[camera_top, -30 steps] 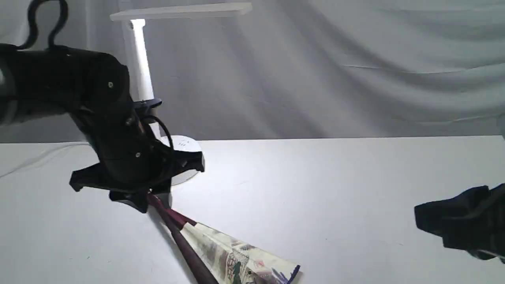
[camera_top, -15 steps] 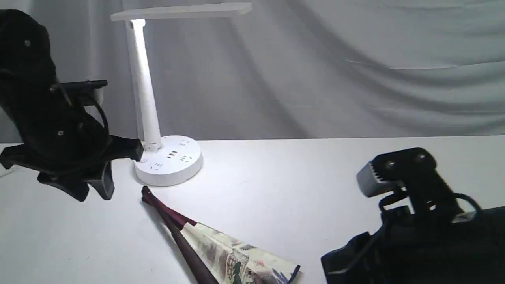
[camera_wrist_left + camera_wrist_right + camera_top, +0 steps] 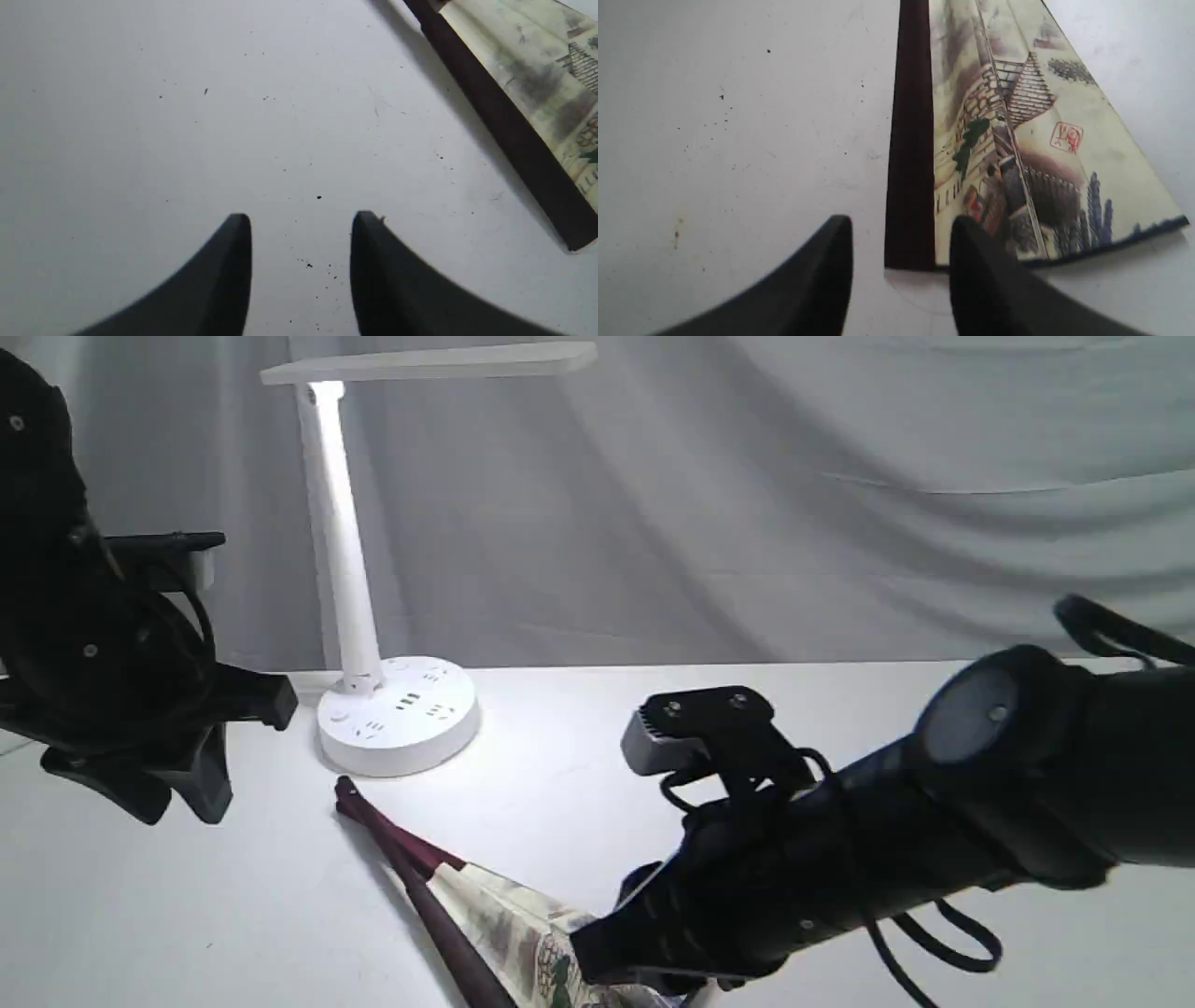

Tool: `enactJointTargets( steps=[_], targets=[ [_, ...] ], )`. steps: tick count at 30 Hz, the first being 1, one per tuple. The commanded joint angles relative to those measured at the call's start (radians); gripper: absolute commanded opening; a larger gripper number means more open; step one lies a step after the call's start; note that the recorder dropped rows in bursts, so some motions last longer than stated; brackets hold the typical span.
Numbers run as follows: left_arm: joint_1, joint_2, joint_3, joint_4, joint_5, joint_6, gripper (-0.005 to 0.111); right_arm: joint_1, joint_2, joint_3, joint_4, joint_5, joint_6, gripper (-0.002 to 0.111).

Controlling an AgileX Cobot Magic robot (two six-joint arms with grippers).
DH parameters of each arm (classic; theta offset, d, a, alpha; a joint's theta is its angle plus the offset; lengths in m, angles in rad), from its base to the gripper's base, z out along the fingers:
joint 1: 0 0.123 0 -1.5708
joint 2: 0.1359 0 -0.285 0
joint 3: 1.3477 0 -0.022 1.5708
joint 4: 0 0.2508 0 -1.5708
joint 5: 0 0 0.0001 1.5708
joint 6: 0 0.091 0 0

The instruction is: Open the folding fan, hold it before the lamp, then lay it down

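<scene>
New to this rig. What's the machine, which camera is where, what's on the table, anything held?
Two black robot arms, each ending in a two-fingered claw. The wide picture comes from a camera off the arms, facing the white table; the other two come from cameras on each wrist, looking past the claw. On the table: a white desk lamp and a partly spread folding fan, lying flat. The left claw is open over bare table. The right claw is open at the fan's wide end, its dark outer rib showing in the gap. Nothing is held.
</scene>
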Motion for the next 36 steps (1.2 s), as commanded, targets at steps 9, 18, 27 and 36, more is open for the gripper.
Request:
enactJointTargets(
  steps=[9, 18, 27, 36],
  targets=[
    [0.001, -0.011, 0.002, 0.000, 0.003, 0.007, 0.034, 0.004, 0.235, -0.248, -0.174, 0.048, 0.005, 0.046],
    [0.001, -0.009, 0.002, -0.006, 0.003, 0.007, 0.034, 0.014, 0.340, -0.272, -0.219, 0.029, 0.003, 0.046],
    [0.001, -0.009, 0.002, -0.010, 0.003, 0.007, 0.034, 0.014, 0.393, -0.272, -0.287, -0.007, 0.003, 0.045],
    [0.001, -0.009, 0.002, -0.011, 0.003, 0.007, 0.034, 0.006, 0.403, -0.272, -0.528, 0.023, 0.005, 0.040]
  ],
)
